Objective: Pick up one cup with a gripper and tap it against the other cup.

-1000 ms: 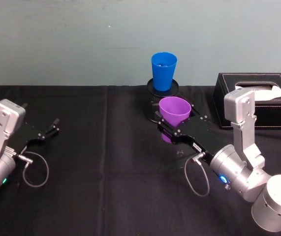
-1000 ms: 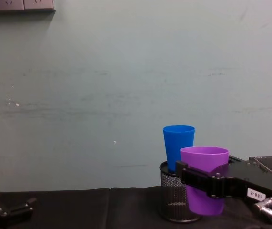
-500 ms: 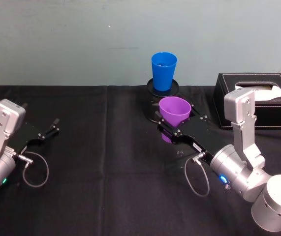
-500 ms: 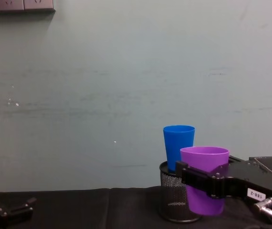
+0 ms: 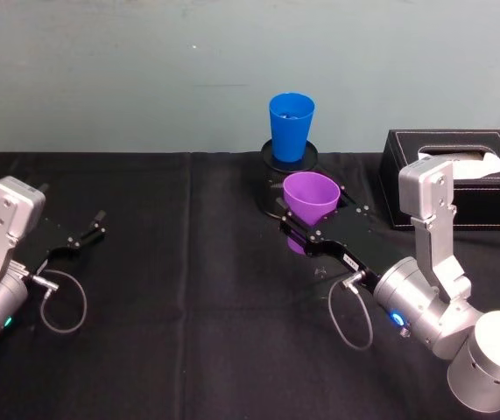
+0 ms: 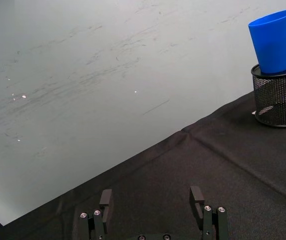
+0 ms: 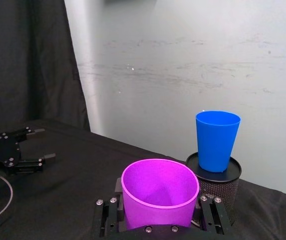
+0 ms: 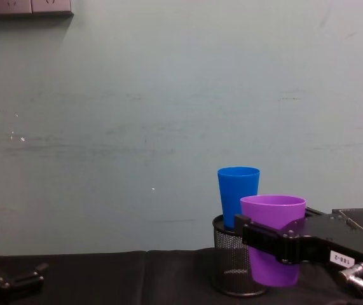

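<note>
Right gripper (image 5: 320, 224) has the purple cup (image 5: 309, 198): jaws pinch it from both sides below the rim, cup upright, mouth up. Right wrist view confirms it, with the purple cup (image 7: 159, 192) seated between the two fingers (image 7: 209, 216). The cup is at centre-right of the counter (image 5: 188, 289), on the robot's side of the black mesh holder (image 5: 271, 158). The blue cup (image 5: 291, 122) stands upright in the top of that holder, against the back wall. The two cups are apart, no contact; the blue rim is higher than the purple rim in the chest view, blue cup (image 8: 237, 194) vs purple cup (image 8: 274, 213). From the chest, the purple cup overlaps the mesh holder (image 8: 227, 267), so it's just beside it; can't tell whether they touch or whether the cup base clears the counter. A white label shows on the right gripper (image 8: 276, 244) body. A black tissue box (image 5: 460, 179) sits at the far right, behind the right arm. Left gripper (image 5: 79, 236) is parked low at the left edge of the counter, well apart from both cups; left wrist view shows the left gripper (image 6: 153, 200) with jaws spread, nothing between them, and the blue cup (image 6: 275, 42) far off.
</note>
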Tool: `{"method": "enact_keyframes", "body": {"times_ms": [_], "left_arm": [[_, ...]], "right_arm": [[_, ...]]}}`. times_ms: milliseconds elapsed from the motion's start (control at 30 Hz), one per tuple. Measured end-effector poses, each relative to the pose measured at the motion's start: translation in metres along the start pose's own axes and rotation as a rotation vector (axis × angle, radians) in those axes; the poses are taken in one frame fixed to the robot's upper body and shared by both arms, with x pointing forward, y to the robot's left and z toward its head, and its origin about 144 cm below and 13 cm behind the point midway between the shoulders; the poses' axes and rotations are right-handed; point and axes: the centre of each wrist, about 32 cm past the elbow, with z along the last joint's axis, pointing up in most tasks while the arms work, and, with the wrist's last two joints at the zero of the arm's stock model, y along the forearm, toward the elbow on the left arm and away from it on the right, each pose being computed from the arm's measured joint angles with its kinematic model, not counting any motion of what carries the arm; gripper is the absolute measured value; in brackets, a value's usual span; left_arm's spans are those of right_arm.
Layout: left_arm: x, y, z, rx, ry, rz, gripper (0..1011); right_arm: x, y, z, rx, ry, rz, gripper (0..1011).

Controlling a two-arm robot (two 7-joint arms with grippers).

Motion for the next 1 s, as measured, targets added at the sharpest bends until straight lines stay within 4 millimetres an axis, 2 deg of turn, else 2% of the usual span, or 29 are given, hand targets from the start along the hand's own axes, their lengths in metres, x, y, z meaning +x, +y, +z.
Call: {"method": "enact_keyframes", "body": {"times_ms": [1000], "left_arm": [[0.0000, 0.0000, 0.0000, 0.000, 0.000, 0.000, 1000]], "right_arm": [[0.0000, 0.0000, 0.0000, 0.000, 0.000, 0.000, 734]]}}
